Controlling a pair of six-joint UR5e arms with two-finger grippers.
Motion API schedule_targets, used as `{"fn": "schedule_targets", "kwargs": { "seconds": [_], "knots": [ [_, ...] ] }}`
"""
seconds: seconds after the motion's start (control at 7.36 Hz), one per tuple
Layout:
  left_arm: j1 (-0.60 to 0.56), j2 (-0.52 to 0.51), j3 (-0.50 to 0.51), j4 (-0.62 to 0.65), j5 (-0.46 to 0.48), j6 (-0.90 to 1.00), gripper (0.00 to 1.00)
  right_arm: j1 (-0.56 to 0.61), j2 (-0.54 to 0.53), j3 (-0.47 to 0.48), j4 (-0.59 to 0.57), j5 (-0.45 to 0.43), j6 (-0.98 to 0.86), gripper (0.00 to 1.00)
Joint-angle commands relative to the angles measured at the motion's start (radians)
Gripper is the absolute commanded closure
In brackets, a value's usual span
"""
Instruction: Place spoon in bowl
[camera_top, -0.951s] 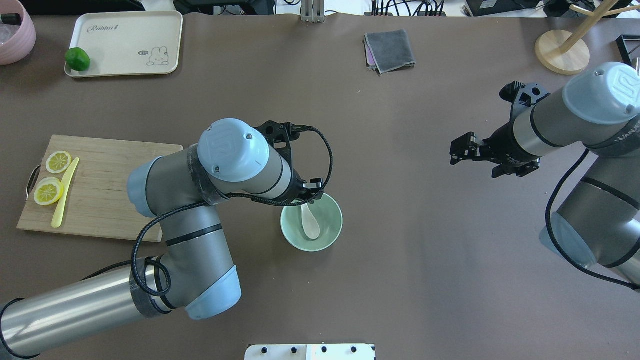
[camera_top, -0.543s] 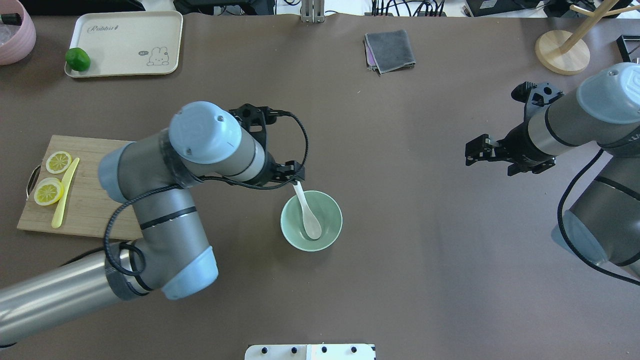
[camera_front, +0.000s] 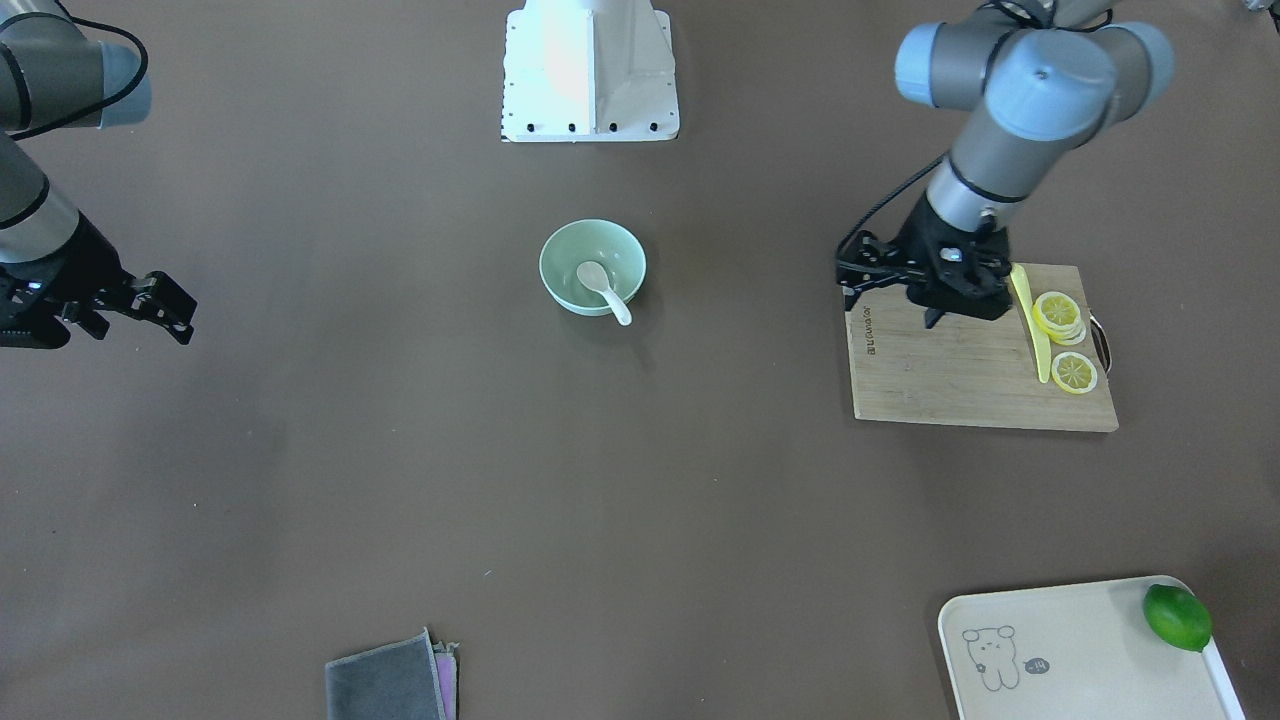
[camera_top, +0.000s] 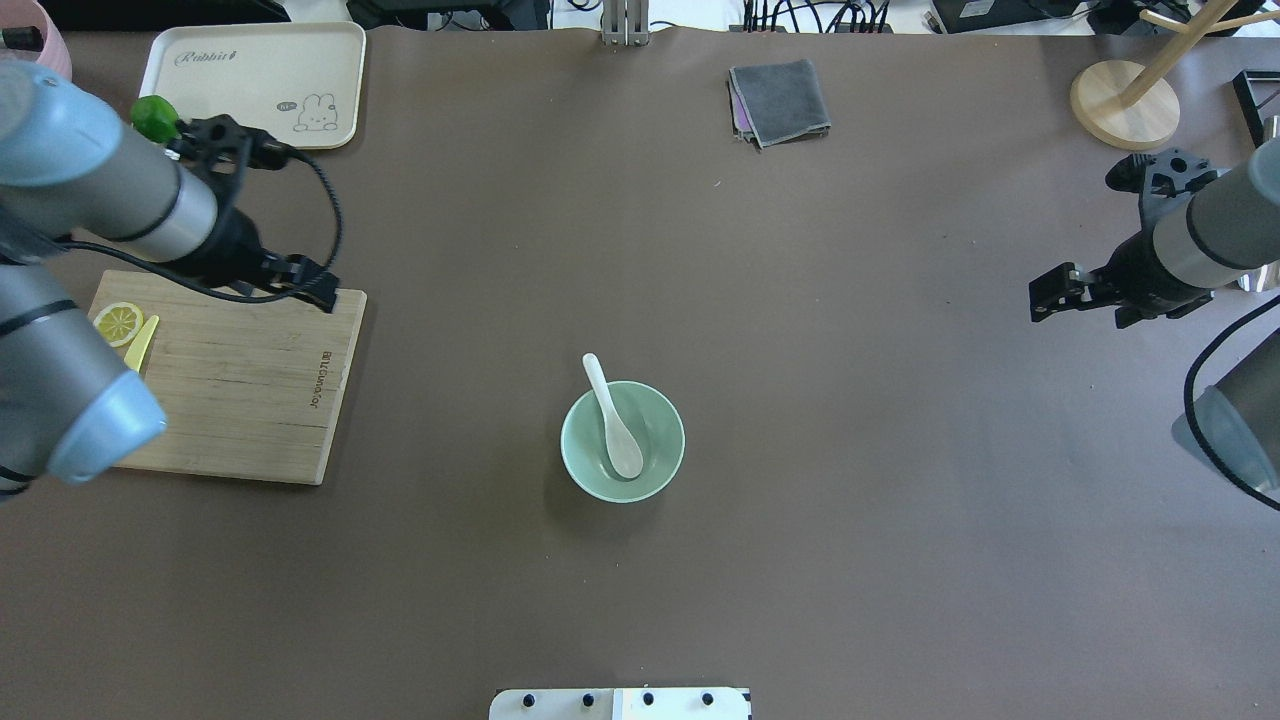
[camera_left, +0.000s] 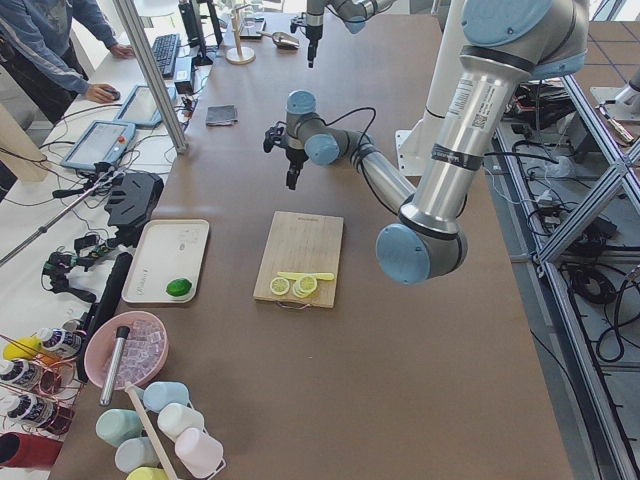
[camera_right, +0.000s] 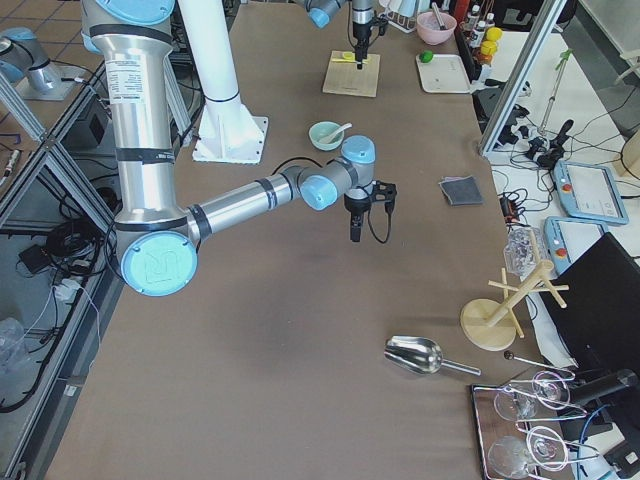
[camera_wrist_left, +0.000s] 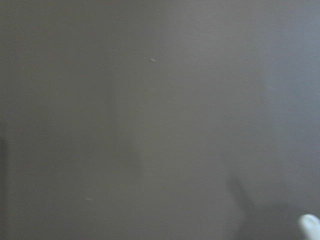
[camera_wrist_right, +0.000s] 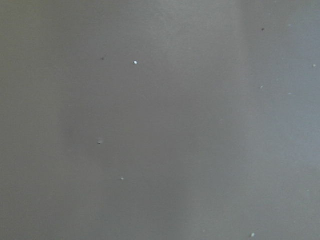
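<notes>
The pale mint-green bowl stands at the table's middle, also in the front view. The white spoon lies in it, scoop down inside and handle leaning over the far left rim; it also shows in the front view. My left gripper is open and empty, far left of the bowl, over the far right corner of the cutting board. My right gripper is open and empty, far out at the right. The right wrist view shows only bare table; the left also shows the tip of the spoon's handle.
The cutting board holds lemon slices and a slim yellow knife. A cream tray with a lime is at the far left. A grey cloth and a wooden stand are at the far edge.
My left gripper has let go of the spoon, which now rests in the bowl, and has pulled far left to the cutting board. My right arm has drawn back to the right.
</notes>
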Motion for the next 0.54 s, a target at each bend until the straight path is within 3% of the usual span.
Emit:
{"fn": "schedule_targets", "kwargs": {
  "seconds": [0.0,0.41],
  "knots": [
    [-0.200,0.210,-0.038,-0.006,-0.127,0.292,0.02,0.129,-0.032,-0.074,0.001,0.076,-0.199,0.00],
    [-0.335,0.376,-0.035,-0.008,-0.129,0.481,0.02,0.264,-0.089,-0.145,0.001,0.127,-0.457,0.00]
  ]
}}
